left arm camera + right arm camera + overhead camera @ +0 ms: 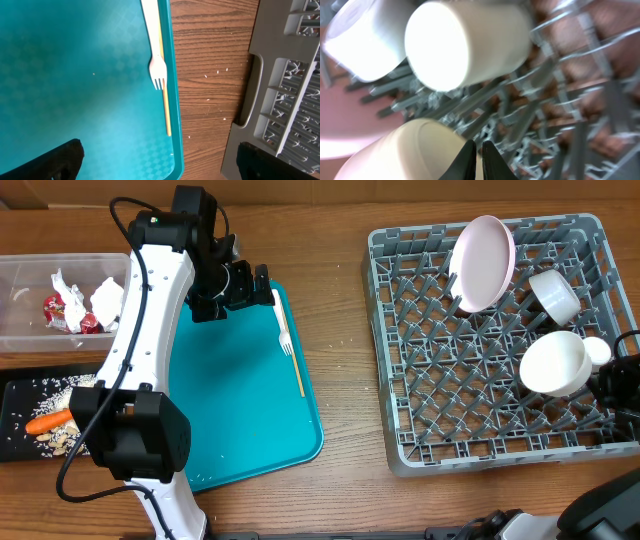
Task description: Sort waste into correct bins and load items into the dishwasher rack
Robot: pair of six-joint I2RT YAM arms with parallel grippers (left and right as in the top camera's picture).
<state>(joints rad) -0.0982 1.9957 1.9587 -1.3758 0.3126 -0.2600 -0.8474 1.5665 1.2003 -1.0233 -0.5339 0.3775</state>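
The white fork (284,330) lies on the teal serving tray (250,420), also in the left wrist view (156,70). My left gripper (235,285) hovers over the tray's far end, open and empty (160,165). The grey rack (430,435) holds the pink plate (482,262), two white bowls (553,363) (555,295) and the small cup (597,352). My right gripper (608,385) is at the nearer bowl (400,150), its fingers (479,160) pinched on the rim. The clear tub (20,330) holds the red wrapper (62,310) and napkins (105,298). The black tray (15,395) holds the carrot (48,422) and rice scraps.
A thin yellow stick (298,370) lies beside the fork along the teal tray's right edge, also in the left wrist view (166,115). A few rice grains (207,77) dot the wooden table between the tray and the rack.
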